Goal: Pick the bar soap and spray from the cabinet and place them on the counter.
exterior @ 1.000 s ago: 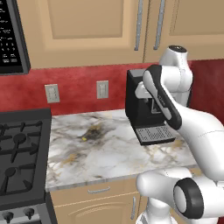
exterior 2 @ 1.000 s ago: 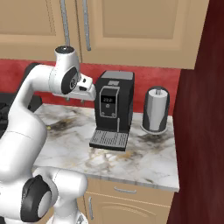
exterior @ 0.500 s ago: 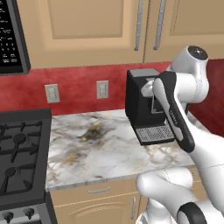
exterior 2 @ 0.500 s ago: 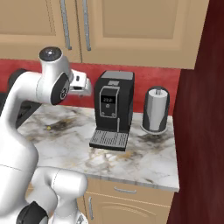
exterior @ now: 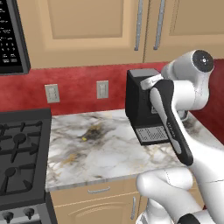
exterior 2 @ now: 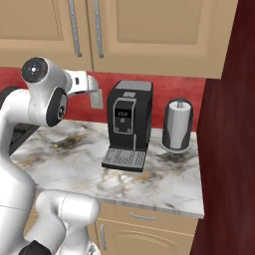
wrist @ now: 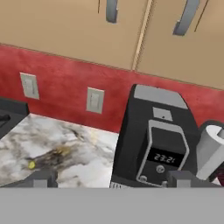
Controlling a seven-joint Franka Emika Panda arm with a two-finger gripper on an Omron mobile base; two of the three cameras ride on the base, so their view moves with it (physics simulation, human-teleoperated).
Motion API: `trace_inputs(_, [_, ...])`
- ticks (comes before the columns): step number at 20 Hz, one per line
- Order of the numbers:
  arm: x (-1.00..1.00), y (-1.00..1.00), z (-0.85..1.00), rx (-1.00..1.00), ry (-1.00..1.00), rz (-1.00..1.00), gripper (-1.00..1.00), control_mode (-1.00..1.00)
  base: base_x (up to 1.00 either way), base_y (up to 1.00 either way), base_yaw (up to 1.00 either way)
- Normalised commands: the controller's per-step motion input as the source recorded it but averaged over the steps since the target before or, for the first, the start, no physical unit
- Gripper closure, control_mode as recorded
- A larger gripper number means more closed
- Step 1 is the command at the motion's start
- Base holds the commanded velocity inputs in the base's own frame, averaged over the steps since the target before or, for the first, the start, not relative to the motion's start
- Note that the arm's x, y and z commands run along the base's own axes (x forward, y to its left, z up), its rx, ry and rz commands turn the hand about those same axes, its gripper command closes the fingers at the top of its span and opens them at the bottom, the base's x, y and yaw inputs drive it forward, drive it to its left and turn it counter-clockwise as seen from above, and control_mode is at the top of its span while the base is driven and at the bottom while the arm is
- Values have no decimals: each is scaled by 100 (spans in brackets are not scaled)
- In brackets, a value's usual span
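currently your gripper (wrist: 109, 181) stands with fingers wide apart, holding nothing, raised above the counter (exterior: 105, 148) and facing the coffee machine (wrist: 155, 140). the cabinet (exterior: 100, 26) doors are closed, so soap and spray are hidden. risk: reaching up, you could clip the machine or slip off a handle (exterior: 139, 24), since both handles sit close together.

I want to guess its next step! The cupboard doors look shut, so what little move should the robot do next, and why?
Probably lift the open gripper up toward the bar handles of the cabinet. Both doors are closed, so the soap and spray inside can't be reached yet. The hand now points at the coffee machine on the counter, below the handles.
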Motion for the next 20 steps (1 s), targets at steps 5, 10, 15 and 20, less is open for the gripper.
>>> trace_inputs(5, [0, 7, 49, 1, -28, 0, -100, -100, 0, 0, 0])
trace_inputs(10, [3, 5, 48, 4, -28, 0, -100, -100, 0, 0, 0])
trace_inputs(15, [15, 8, 43, 7, -27, 0, -100, -100, 0, 0, 0])
trace_inputs(20, [23, 7, 30, 8, -23, 0, -100, -100, 0, 0, 0])
